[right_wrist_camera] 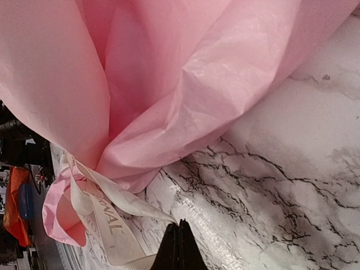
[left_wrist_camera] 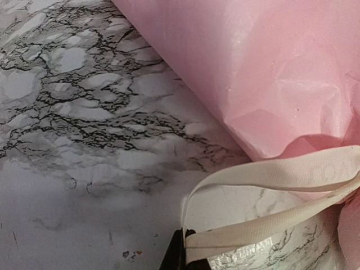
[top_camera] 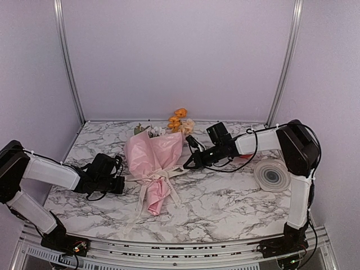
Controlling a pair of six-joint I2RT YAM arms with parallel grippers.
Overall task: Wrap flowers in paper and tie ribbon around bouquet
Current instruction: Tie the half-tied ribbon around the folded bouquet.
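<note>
Left gripper (left_wrist_camera: 183, 248) and right gripper (right_wrist_camera: 179, 244) are pinched shut on ribbon (left_wrist_camera: 281, 171) ends beside the bouquet (top_camera: 153, 160), probably so it's pulled tight.

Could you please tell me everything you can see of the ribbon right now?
The ribbon is a narrow, flat, floppy cream band with faint printed lettering. It is wrapped around the pinched waist of the pink paper, which lies on the marble table, and its loose tails trail toward the near edge. One looped strand is pinched in the shut left gripper. Another runs to the tips of the shut right gripper, which seems to pinch it.
</note>
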